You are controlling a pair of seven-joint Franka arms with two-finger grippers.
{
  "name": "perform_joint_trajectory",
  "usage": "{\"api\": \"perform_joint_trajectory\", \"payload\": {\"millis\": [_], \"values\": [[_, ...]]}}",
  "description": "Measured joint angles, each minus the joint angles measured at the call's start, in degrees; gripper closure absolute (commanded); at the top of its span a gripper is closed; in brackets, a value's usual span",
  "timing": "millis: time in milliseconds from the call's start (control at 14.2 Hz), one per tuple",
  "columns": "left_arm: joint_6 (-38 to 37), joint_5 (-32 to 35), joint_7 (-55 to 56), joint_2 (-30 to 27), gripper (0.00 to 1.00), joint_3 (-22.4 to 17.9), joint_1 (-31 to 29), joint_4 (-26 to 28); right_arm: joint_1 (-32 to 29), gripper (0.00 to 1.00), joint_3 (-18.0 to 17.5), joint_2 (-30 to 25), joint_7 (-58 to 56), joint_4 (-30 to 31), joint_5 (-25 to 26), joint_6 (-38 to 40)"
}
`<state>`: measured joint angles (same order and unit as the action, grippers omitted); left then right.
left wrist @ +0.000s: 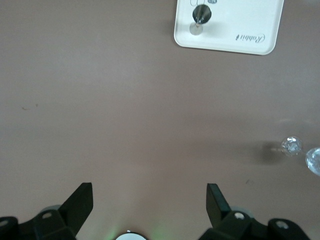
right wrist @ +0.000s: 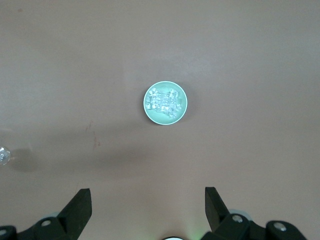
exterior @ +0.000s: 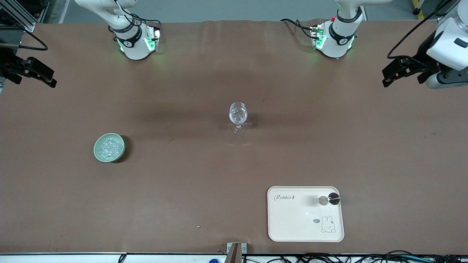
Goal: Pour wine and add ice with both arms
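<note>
Left hand (exterior: pixel 388 76): I see it wide open, empty, waiting over the bench (exterior: pixel 182 190) edge.
Right hand (exterior: pixel 45 77): same, open, empty.
Ice (exterior: pixel 109 146): heaped in green bowl (exterior: pixel 98 153).

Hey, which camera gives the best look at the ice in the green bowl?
The right wrist view: the ice sits centered in the green bowl, seen from straight above, cubes distinct. The front view shows the heap smaller, toward the right arm's end of the table. The left wrist view misses it.

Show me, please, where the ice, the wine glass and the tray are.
ice (right wrist: pixel 164 101), right wrist view, middle of the heap in the bowl
wine glass (exterior: pixel 238 112), front view, its bowl
tray (exterior: pixel 292 223), front view, bare floor
</note>
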<state>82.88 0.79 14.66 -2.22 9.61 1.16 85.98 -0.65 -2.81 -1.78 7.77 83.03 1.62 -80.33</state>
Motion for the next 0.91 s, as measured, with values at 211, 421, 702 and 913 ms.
{"api": "perform_joint_trajectory", "payload": {"millis": [211, 421, 702, 913], "values": [[0.0, -0.3, -0.2, -3.1, 0.0, 0.0, 0.0, 3.4, 0.1, 0.0, 0.5, -0.6, -3.9, 0.0, -0.7, 0.0], [0.1, -0.3, -2.9, -4.9, 0.0, -0.5, -0.2, 4.7, 0.3, 0.0, 1.4, -0.6, -7.8, 0.1, -0.9, -0.1], [0.1, -0.3, -4.7, -5.1, 0.0, -0.8, -0.3, 4.7, 0.3, 0.0, 2.3, -0.6, -8.8, 0.2, -1.0, -0.9], [0.4, -0.3, -4.7, -4.8, 0.0, -0.8, -0.3, 4.3, 0.3, 0.0, 2.4, -0.6, -8.9, 0.2, -1.0, -1.0]]}}
